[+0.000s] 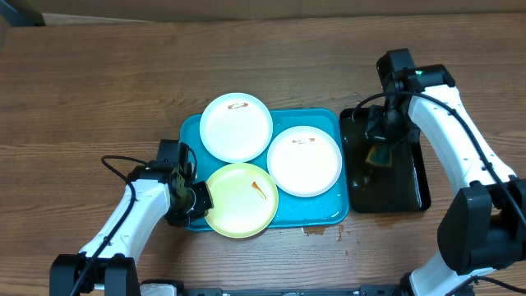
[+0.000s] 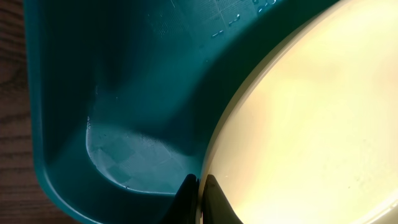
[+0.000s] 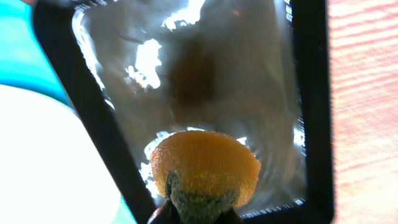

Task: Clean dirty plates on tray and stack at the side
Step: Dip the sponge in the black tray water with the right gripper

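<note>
Three plates lie on the turquoise tray: a white plate at the back left, a white plate at the right, and a pale yellow-green plate at the front left, each with a small brown smear. My left gripper is shut on the left rim of the yellow-green plate, over the tray's corner. My right gripper is shut on a yellow sponge with a green scrub side, held above the black tray.
The narrow black tray stands right of the turquoise tray and holds shiny liquid. A small brown spill marks the wooden table by the turquoise tray's front edge. Bare wood lies at the left and back.
</note>
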